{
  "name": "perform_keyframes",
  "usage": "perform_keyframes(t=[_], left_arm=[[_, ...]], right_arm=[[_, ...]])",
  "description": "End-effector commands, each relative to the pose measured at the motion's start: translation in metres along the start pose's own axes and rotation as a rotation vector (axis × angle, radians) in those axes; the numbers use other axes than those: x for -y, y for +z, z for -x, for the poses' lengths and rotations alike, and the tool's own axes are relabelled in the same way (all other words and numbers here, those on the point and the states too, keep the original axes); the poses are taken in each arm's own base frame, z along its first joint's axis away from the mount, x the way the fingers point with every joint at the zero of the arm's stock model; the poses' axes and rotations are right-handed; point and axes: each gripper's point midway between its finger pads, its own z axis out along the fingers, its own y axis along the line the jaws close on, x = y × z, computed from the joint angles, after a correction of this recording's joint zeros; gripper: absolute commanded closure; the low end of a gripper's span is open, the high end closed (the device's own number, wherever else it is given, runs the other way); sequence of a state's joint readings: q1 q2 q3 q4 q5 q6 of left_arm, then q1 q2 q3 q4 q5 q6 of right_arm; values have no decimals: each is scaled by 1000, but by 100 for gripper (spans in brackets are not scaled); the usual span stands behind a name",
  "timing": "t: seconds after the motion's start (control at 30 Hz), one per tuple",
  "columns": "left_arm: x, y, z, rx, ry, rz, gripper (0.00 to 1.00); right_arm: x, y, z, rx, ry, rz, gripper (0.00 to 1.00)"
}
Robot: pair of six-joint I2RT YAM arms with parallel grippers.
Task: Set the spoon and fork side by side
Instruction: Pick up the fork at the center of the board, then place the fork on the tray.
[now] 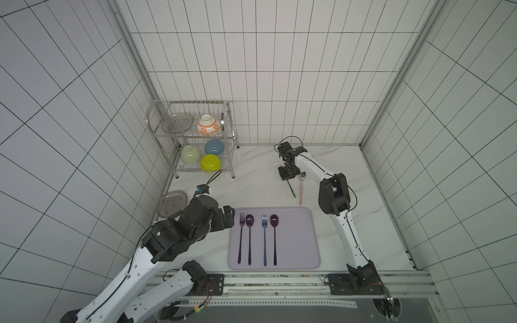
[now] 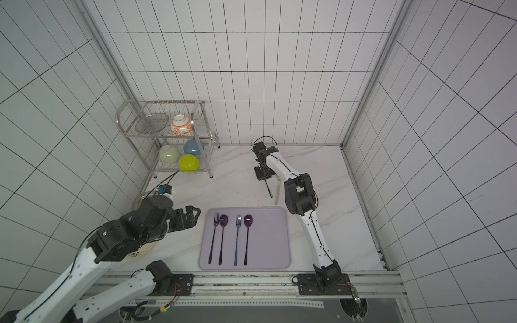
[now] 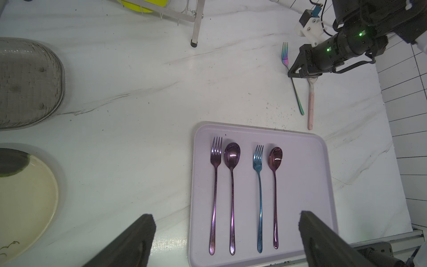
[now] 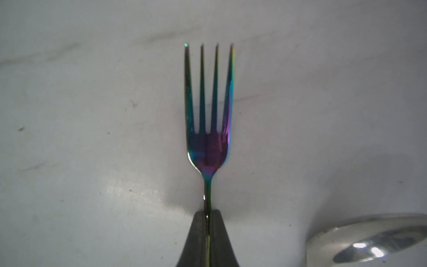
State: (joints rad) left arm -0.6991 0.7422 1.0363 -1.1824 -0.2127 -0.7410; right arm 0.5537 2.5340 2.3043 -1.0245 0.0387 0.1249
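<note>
Near edge of the surface: you see a lavender rectangular tray carrying, from its left edge rightward, a purple metal fork, a purple metal spoon, a blue metal fork and a rose metal spoon. All four lie parallel, heads toward the far edge. Just beside the tray's left edge your left hand hovers with its fingers wide apart, holding nothing. Beyond the tray's far right corner, the iridescent metal fork and the pink-handled steel spoon lie close together, their handle ends converging toward the tray. Your right hand is clamped on the iridescent fork's neck, just below the tines; the spoon's bowl sits just beside that hand.
</note>
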Motion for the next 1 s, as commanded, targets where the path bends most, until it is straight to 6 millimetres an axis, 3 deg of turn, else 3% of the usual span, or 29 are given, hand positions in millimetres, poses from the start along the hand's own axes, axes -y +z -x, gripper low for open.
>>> perform_keyframes(t=[0.0, 0.23, 0.47, 0.6, 0.67, 0.97], left_arm=[[-3, -3, 3, 30, -5, 2, 2], [-11, -10, 4, 58, -25, 12, 2], [-16, -15, 3, 78, -36, 5, 2], [-18, -18, 2, 88, -28, 2, 2], [-19, -20, 3, 94, -21, -2, 2], [-18, -29, -4, 83, 24, -46, 2]], right_arm=[[15, -3, -13, -45, 12, -63, 100], [29, -69, 3, 87, 102, -113, 100], [29, -114, -23, 111, 198, -92, 100], [22, -135, -58, 88, 248, -97, 100], [17, -140, -85, 59, 275, -109, 100], [-45, -143, -204, -27, 337, -107, 100]])
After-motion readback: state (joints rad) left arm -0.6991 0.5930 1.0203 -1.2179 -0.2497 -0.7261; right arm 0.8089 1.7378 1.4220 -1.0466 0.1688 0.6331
